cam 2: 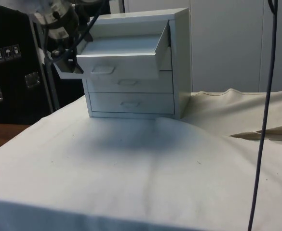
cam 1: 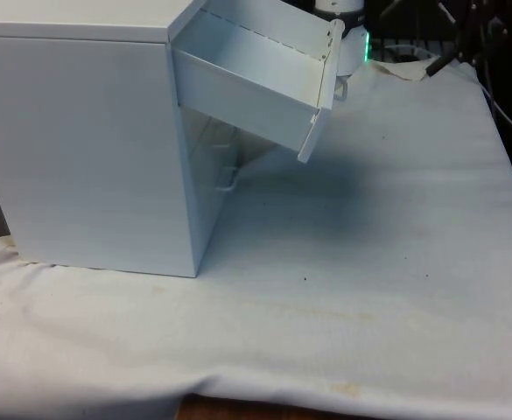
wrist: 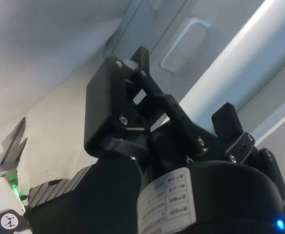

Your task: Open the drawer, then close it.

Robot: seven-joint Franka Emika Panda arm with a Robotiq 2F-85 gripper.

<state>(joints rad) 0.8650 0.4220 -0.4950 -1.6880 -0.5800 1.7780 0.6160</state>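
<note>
Side view: the white metal four-drawer chest (cam 2: 179, 62) has its top drawer (cam 2: 124, 55) pulled out, three shut. The black jaws (cam 2: 66, 57) sit beside its front, partly hidden; I cannot tell their opening.

My end effector (cam 2: 66, 50) is up high, well above the desk (cam 2: 131, 163), at the side view's upper left, its black body tilted. In the wrist view its two black fingers (wrist: 110, 112) stand apart with a clear gap between them, nothing held. The white arm (cam 1: 339, 9) shows at the front view's top edge.
</note>
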